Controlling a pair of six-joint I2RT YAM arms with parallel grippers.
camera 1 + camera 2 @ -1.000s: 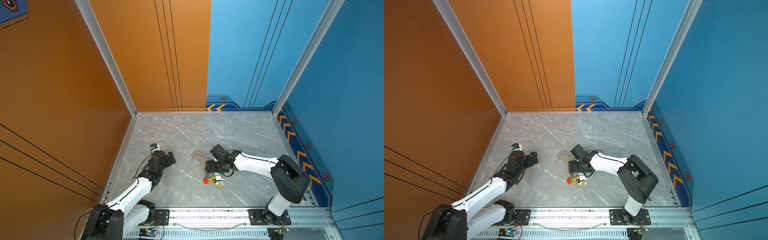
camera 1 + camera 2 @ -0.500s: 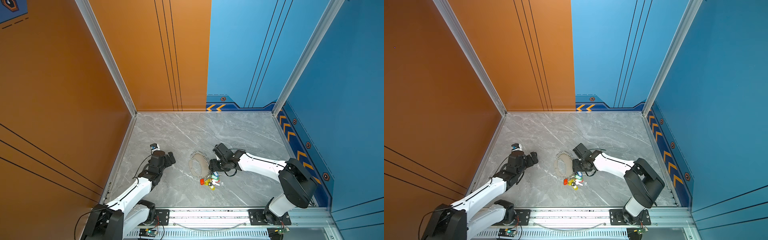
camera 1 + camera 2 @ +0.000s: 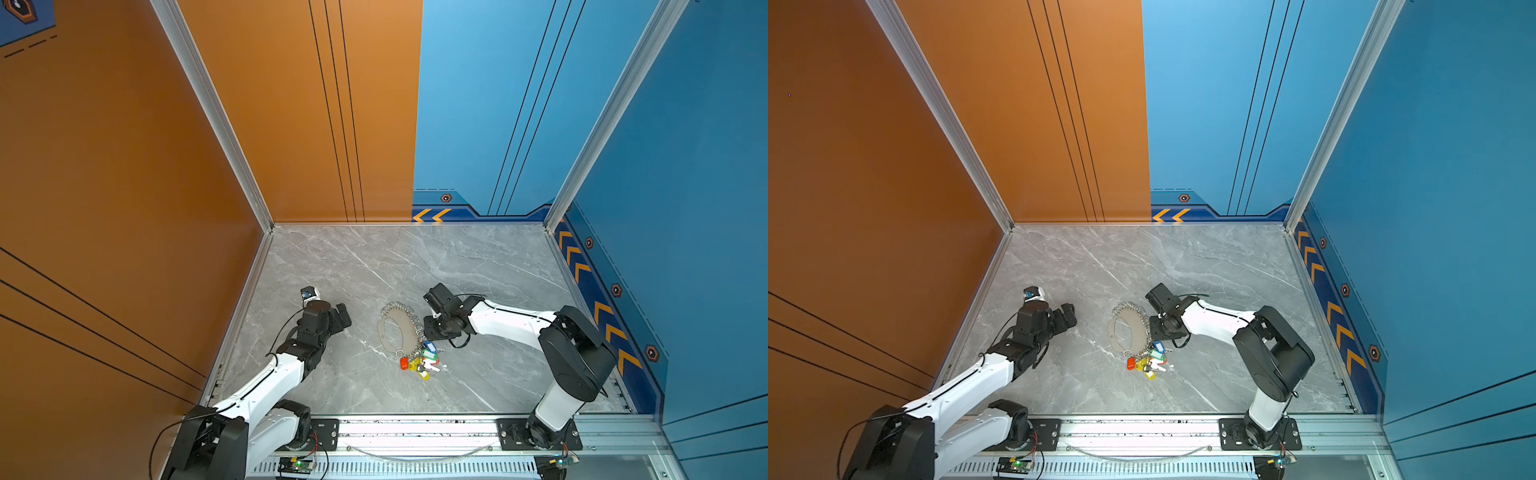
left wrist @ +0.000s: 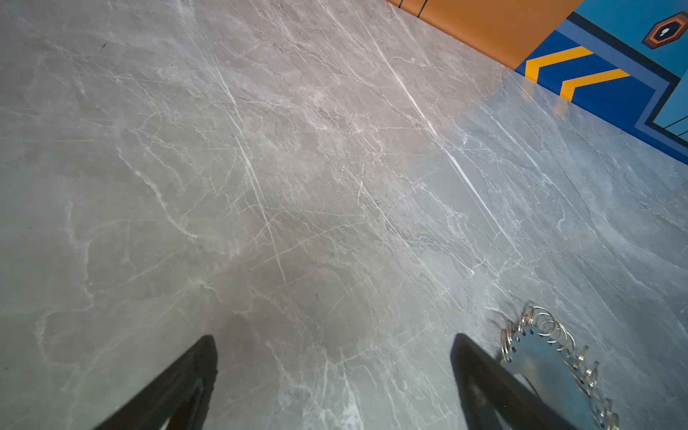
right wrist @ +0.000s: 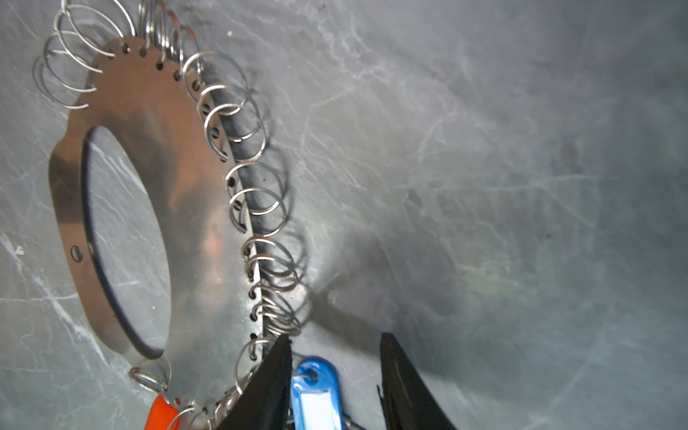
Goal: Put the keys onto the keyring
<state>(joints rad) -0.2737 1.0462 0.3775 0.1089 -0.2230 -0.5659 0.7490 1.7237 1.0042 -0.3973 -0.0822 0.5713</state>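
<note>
In the middle of the grey, white-veined marble surface [image 3: 415, 266] lies the keyring [image 3: 406, 330], flat, between the two arms in both top views [image 3: 1137, 332]. It is a thin tan plate with a large oval hole. Small holes are punched along its rim, and thin silver wire rings [image 5: 238, 111] hang in them, overlapping like a loose coil. In the right wrist view the plate shows a dull metallic sheen [image 5: 193, 186].

The keys [image 3: 422, 359] lie in a small heap at the near end of the keyring, touching it. Their glossy plastic tags are blue, green, red and yellow, with white and silver bits among them [image 3: 1148, 361].

The right tool [image 3: 429, 330] hangs low at the keyring's right edge, just above the heap. Its dark, tapered fingers [image 5: 268, 383] stand partly parted around the blue tag [image 5: 316, 394], which has a white label window. One finger lies against the rim rings, and a strip of bare marble shows between the tag and the other finger, so it is not clenched on anything. An orange-red tag [image 5: 162, 413] shows by the plate's lower rim.

The left tool [image 3: 343, 318] is released, its fingers [image 4: 178, 387] spread wide over bare marble. It is near the keyring's left side but apart from it, and the ringed edge [image 4: 547, 357] shows just beyond one finger.

An orange wall [image 3: 124, 208] stands on the left and behind, and a blue wall [image 3: 685, 208] on the right and behind. A slotted aluminium rail [image 3: 415, 428] at the front carries both arm bases.
</note>
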